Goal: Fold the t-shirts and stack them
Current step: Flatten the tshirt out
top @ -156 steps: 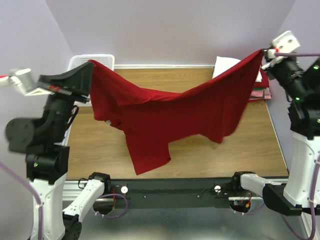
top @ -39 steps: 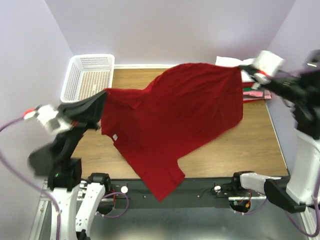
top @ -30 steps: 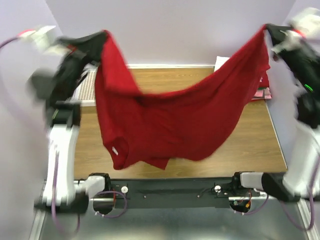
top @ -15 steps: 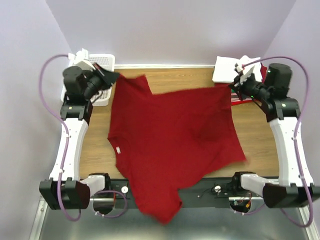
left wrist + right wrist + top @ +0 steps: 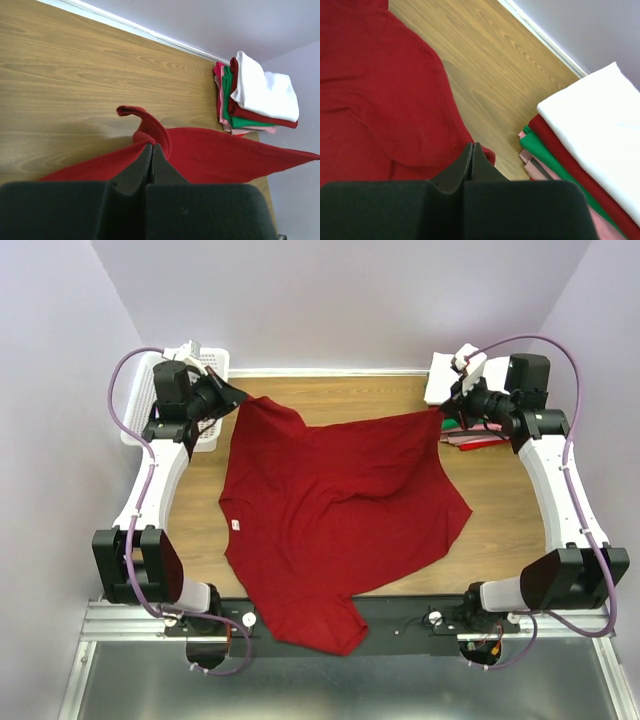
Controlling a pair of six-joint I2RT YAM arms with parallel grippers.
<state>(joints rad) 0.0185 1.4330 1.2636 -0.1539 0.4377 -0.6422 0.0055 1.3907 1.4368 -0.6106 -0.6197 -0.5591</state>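
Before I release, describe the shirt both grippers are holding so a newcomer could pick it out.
On the wooden table, it is the large dark red t-shirt spread flat across the middle, its lower edge hanging over the near edge. The left gripper and right gripper pinch its far corners. Unlike the folded shirts stacked at the far right corner, it is unfolded.

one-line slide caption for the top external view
Both grippers pinch far corners of the large dark red t-shirt spread across the wooden table.
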